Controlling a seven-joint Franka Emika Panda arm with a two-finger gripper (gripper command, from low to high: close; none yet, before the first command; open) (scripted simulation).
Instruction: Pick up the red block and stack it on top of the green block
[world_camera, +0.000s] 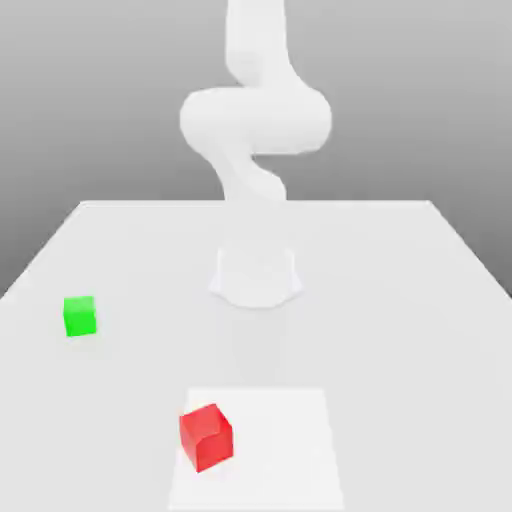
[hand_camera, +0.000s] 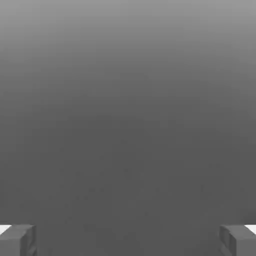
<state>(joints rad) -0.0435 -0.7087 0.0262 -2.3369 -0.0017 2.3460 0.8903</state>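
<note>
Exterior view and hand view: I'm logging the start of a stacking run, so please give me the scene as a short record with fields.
red block: on the table, near front edge, on a paler square patch
green block: on the table, toward the exterior view's left, apart from the red block
stacked: not yet
hand: open, fingers wide apart, nothing between them

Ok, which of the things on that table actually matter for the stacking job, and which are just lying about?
Belongs to the job:
- red block, on the lighter square patch
- green block, apart from it, toward the exterior view's left
- gripper, jaws wide open, holding nothing

Just there:
- lighter square patch under the red block
- table
</note>
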